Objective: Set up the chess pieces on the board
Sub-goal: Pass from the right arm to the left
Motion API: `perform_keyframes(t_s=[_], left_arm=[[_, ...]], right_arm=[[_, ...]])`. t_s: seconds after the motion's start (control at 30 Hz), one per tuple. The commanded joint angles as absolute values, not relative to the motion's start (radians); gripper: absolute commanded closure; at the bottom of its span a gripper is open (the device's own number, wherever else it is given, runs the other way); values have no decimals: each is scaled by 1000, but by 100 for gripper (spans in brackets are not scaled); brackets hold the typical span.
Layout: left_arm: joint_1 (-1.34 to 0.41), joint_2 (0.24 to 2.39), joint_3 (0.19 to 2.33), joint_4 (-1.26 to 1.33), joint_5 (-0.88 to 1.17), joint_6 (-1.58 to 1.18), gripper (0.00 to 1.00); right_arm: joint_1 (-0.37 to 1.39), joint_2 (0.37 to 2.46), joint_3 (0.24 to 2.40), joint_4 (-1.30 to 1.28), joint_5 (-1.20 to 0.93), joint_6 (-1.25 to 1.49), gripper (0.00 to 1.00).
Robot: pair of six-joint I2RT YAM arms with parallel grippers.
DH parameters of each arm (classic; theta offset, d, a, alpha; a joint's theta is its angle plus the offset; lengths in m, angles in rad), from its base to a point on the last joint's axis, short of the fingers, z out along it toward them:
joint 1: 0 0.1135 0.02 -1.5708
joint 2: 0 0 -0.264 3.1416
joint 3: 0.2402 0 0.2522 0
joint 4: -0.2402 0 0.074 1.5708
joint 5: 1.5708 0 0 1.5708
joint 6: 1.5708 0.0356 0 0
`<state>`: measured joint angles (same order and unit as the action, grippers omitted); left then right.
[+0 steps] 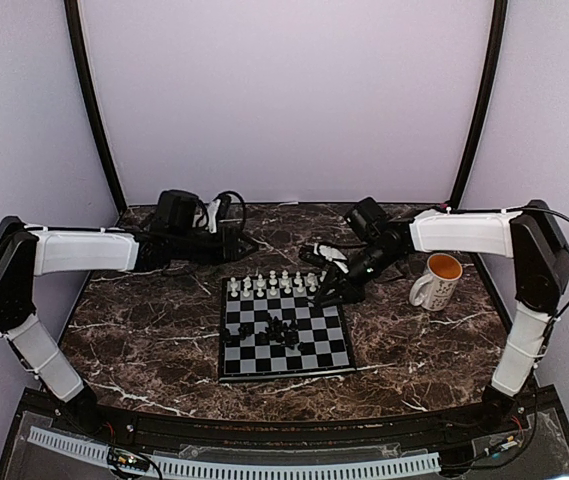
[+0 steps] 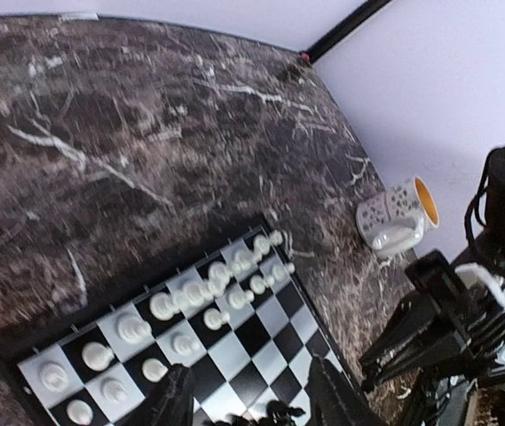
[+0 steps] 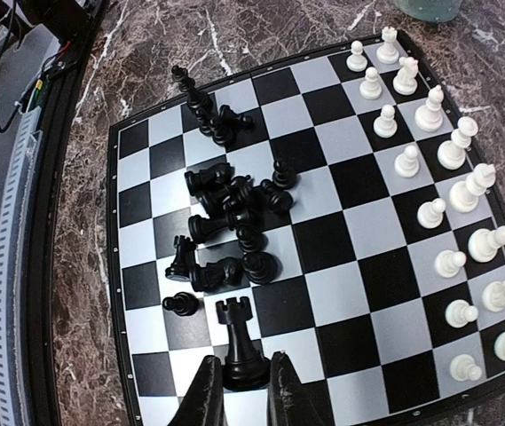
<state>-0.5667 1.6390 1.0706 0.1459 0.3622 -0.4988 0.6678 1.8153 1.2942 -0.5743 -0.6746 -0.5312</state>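
Noted: plain lilac walls point(image 1: 284, 100) on three sides, two black corner poles point(image 1: 94, 110) curving upward, dark white-veined marble table point(image 1: 144, 340), pale slotted strip point(image 1: 234, 466) along near edge, even diffuse light.

The desk point(image 1: 144, 340) looks like polished dark marble (white veins); the board point(image 3: 341, 293) is smooth, the black chess pieces point(image 3: 234, 222) glossy, the mug point(image 1: 436, 283) glazed.

Left gripper point(image 2: 252, 404) stands parted; right gripper point(image 3: 245, 395) is pinched tight.
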Motion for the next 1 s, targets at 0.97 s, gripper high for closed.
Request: perform_keyframes(t_s=[0.97], left_arm=[[-854, 1679, 850, 577, 445, -909, 55]], right_arm=[[658, 1755, 1233, -435, -828, -396, 93]])
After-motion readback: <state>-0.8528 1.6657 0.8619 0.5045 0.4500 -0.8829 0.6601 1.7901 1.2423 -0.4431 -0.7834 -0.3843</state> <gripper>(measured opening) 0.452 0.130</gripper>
